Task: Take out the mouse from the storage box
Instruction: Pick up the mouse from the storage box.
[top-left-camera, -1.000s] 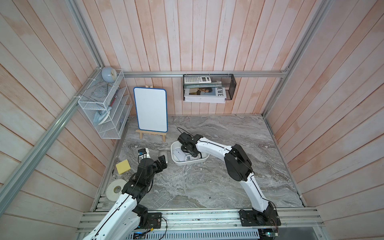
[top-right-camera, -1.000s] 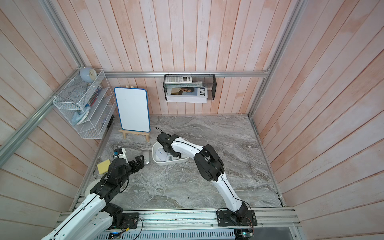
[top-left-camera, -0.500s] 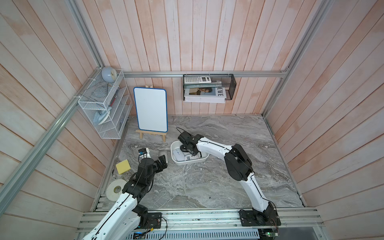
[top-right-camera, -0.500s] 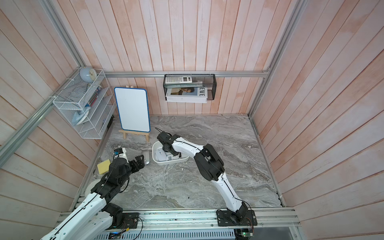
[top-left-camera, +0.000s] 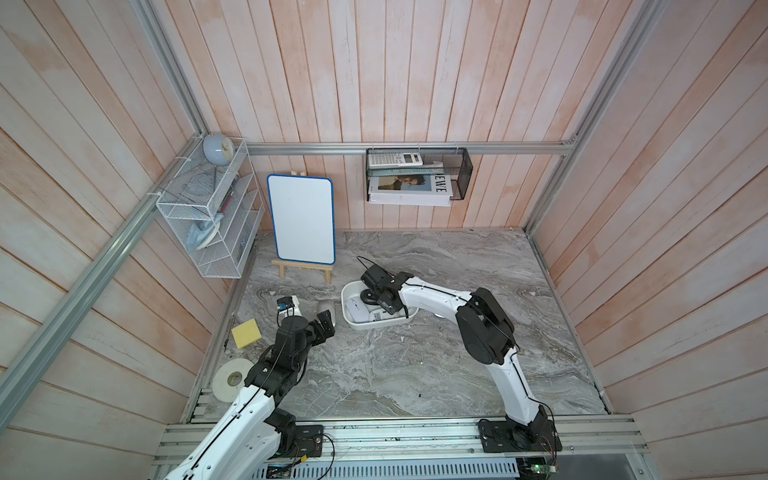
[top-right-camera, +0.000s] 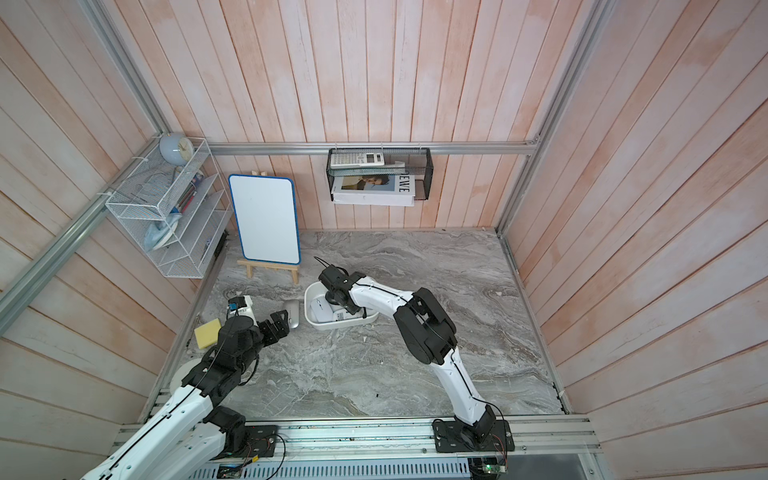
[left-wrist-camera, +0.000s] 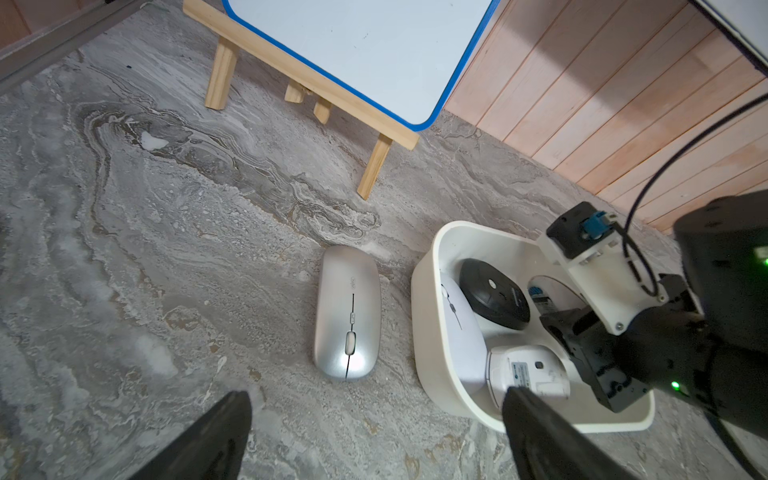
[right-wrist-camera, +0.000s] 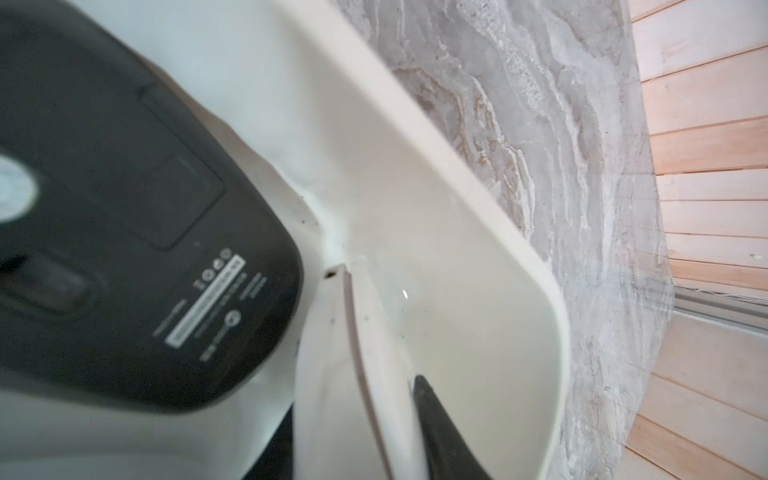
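Grey marbled tabletop (top-left-camera: 415, 365) holds the storage box (left-wrist-camera: 424, 332). Inside it a white mouse (right-wrist-camera: 345, 374), seemingly tipped on edge, sits between the fingers (right-wrist-camera: 434, 428) of the right gripper (top-left-camera: 387, 305). The box wall is just beyond one finger and a belly-up black mouse (right-wrist-camera: 124, 187) is beside the other. The jaws already pinch it. Best to lift straight up, clear of the rim. The left gripper (left-wrist-camera: 374, 403) hangs wide open, with a silver mouse (left-wrist-camera: 349, 311) just ahead of it, outside the box.
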